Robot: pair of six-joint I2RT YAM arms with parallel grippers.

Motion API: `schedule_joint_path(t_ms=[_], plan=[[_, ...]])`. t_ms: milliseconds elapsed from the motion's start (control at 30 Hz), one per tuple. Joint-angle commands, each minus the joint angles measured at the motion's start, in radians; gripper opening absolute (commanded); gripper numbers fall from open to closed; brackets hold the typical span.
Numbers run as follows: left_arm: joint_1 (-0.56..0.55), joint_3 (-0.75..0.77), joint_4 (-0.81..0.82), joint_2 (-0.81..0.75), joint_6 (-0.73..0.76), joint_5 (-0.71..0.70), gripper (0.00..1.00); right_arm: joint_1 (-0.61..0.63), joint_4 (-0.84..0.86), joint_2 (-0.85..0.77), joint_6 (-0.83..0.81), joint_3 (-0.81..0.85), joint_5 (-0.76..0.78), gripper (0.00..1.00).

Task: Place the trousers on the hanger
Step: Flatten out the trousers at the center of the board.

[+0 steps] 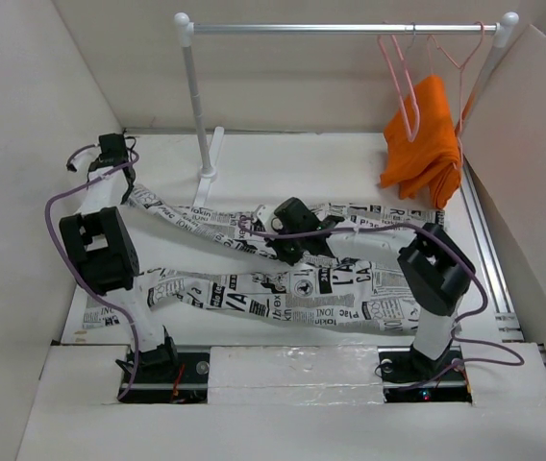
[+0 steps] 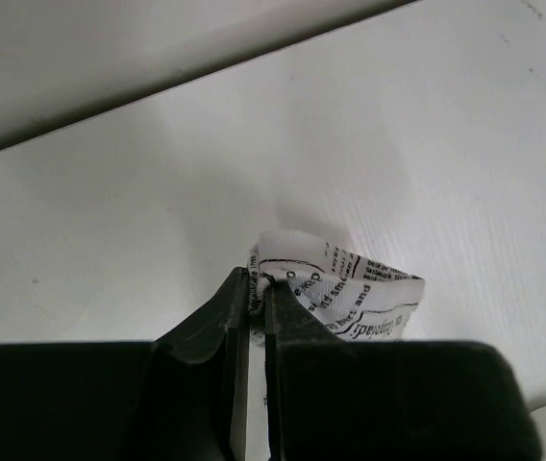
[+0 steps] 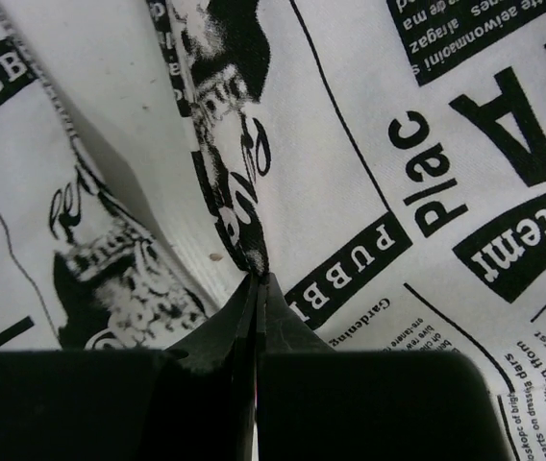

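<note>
Your right claw (image 3: 257,283) is pinched tight on a raised ridge of the trousers (image 1: 302,288). Its jaws meet with only the thin fold of printed cloth between them. From the top view, that grip sits near the middle of the table (image 1: 283,163), with the right arm reaching in from its base toward the left.

The trousers lie flat across the table between the two arms. One long strip runs left to right just beyond the arm bases. A second strip lies farther back, slanting from the far left toward the centre and carrying on to the right.

Your left claw (image 2: 254,298) is farther back on the left side. It is clamped on the very end of that rear strip, and a small bunched tip of the cloth pokes out past the jaws. Bare table lies beyond it.

At the back stands a rail (image 1: 340,29) on white posts. The hanger (image 1: 395,91) hangs by its hook near the rail's right end, well apart from the trousers and from both claws. Just to its right hangs a coral hanger (image 1: 459,65). An orange cloth (image 1: 425,134) droops behind the pink one.
</note>
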Motion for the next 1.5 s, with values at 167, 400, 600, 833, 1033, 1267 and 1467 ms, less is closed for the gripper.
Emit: schedule_joint_path(t_ms=[167,400,600,833,1033,1267,1467], plan=[[0.101,-0.099,0.137,-0.213,0.032,0.121,0.02,0.010,-0.019,-0.122,-0.016,-0.046,-0.033,0.00],[0.110,-0.211,-0.006,-0.189,0.018,0.102,0.61,0.044,-0.012,-0.072,-0.022,-0.068,-0.048,0.00],[-0.012,-0.233,0.088,-0.281,0.126,0.041,0.65,0.044,0.005,-0.052,-0.028,-0.056,-0.062,0.00],[-0.206,0.025,-0.058,-0.021,0.218,-0.037,0.63,0.044,0.031,-0.026,-0.028,-0.049,-0.094,0.00],[-0.215,0.233,-0.186,0.210,0.242,-0.112,0.54,0.035,0.034,-0.027,-0.021,-0.043,-0.107,0.00],[-0.215,0.313,-0.203,0.308,0.266,-0.132,0.47,0.026,0.028,-0.013,-0.015,-0.014,-0.118,0.00],[-0.215,0.271,-0.214,0.362,0.250,-0.190,0.18,0.026,0.025,-0.013,-0.004,0.001,-0.118,0.00]])
